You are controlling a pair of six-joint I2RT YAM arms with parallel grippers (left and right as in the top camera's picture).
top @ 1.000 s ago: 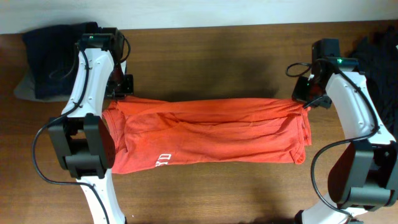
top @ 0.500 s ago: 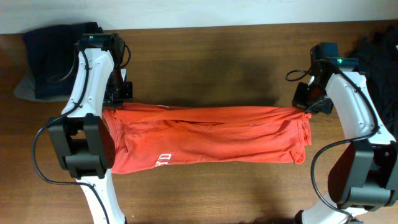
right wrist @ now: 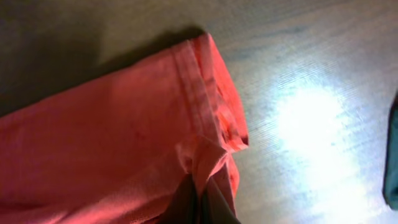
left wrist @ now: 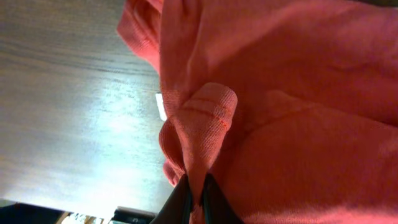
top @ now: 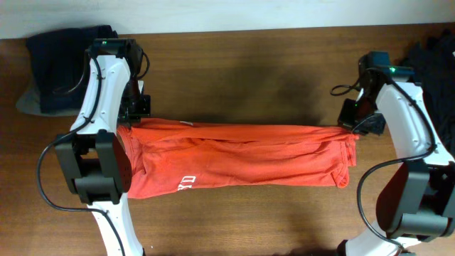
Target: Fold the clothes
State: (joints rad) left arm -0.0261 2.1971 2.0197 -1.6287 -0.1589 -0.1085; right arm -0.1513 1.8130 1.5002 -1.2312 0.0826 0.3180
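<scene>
Overhead, a brown wooden counter (top: 249, 64) fills the picture. Across its middle, running left to right, lies the orange-red T-shirt (top: 242, 153), folded lengthwise into a long band. Its far edge is drawn fairly straight between the two hands. Its near side lies looser and creased, with white lettering (top: 186, 182) showing near the left end.

The left arm (top: 99, 78) and the right arm (top: 409, 128), both white and black, reach in from the near side at either end of the shirt. A navy garment (top: 60, 64) lies bunched at the far left corner with a grey garment (top: 25, 105) showing beside it. Black garments (top: 437, 57) sit at the far right edge, apart from the shirt.

The left hand (top: 135, 108) is at the shirt's far left corner. In the left wrist view its jaws are pressed together on a raised fold of ribbed hem (left wrist: 208, 115), with the cloth running down between them. The right hand (top: 353, 122) is at the far right corner. In the right wrist view its jaws are clamped on a pinch of fabric just inside the stitched hem (right wrist: 202, 87), and the corner of the shirt rests on the wood.
</scene>
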